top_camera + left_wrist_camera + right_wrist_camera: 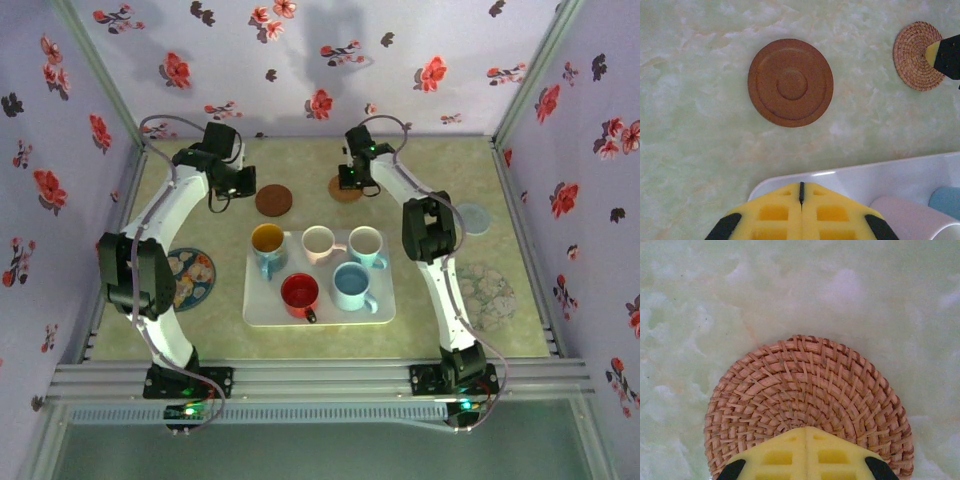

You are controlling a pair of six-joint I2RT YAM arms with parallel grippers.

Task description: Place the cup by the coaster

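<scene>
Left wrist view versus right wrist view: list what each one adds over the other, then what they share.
Left wrist adds: the brown disc coaster, a corner of the white tray, parts of a pale cup and a blue cup, and the left gripper, shut. Right wrist adds: the weave of the wicker coaster up close, with the right gripper shut over its near edge. Shared: the wicker coaster, the right gripper and the green marbled table.

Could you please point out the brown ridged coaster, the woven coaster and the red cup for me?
brown ridged coaster (790, 82): left wrist view, its raised centre disc.
woven coaster (805, 384): right wrist view, middle of its visible weave.
red cup (299, 291): top external view, its open mouth.
</scene>
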